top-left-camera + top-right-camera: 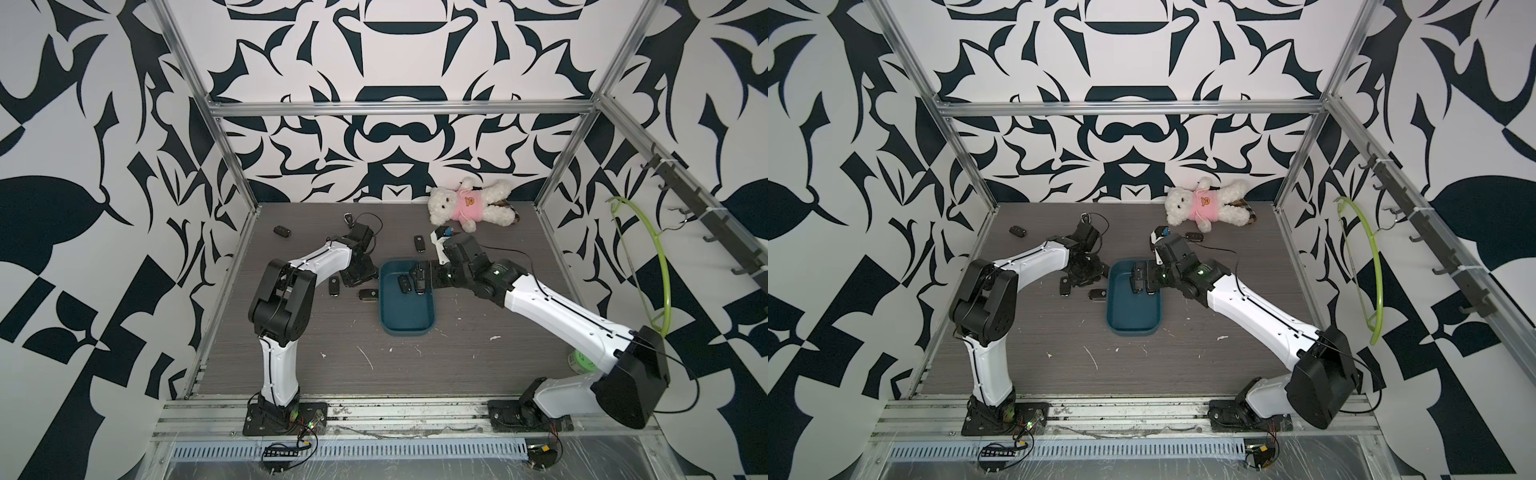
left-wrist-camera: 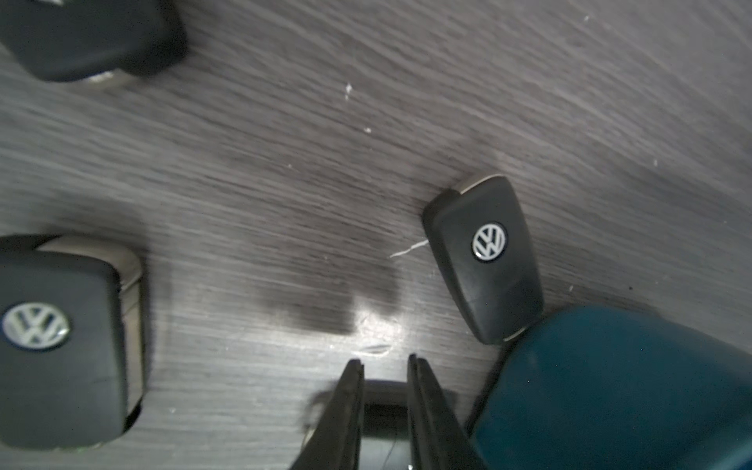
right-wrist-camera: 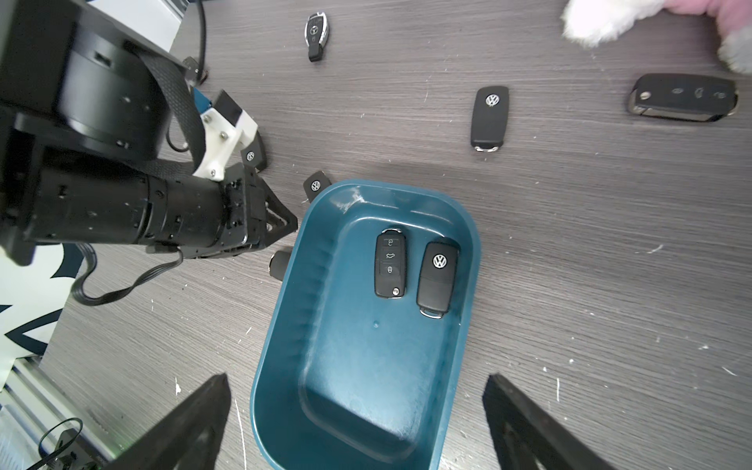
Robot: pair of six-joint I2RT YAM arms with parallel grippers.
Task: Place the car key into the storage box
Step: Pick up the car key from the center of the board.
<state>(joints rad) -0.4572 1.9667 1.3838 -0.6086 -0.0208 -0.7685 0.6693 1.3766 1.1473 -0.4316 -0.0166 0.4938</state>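
Two keys (image 3: 390, 263) (image 3: 437, 278) in storage box (image 3: 366, 366), left pincer (image 2: 384, 360) seemingly clamping one car key (image 2: 384, 401), right pincer (image 3: 356, 376) apart.

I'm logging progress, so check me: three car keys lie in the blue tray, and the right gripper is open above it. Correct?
Not quite. The blue tray holds two car keys, not three: one buttons up and one badge up, side by side in the right wrist view. The right gripper is open above it, as you said.

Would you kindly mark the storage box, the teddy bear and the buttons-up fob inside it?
storage box (image 3: 366, 366): right wrist view, bare floor
teddy bear (image 1: 469, 206): in a top view, pink shirt
buttons-up fob (image 3: 390, 263): right wrist view, middle button
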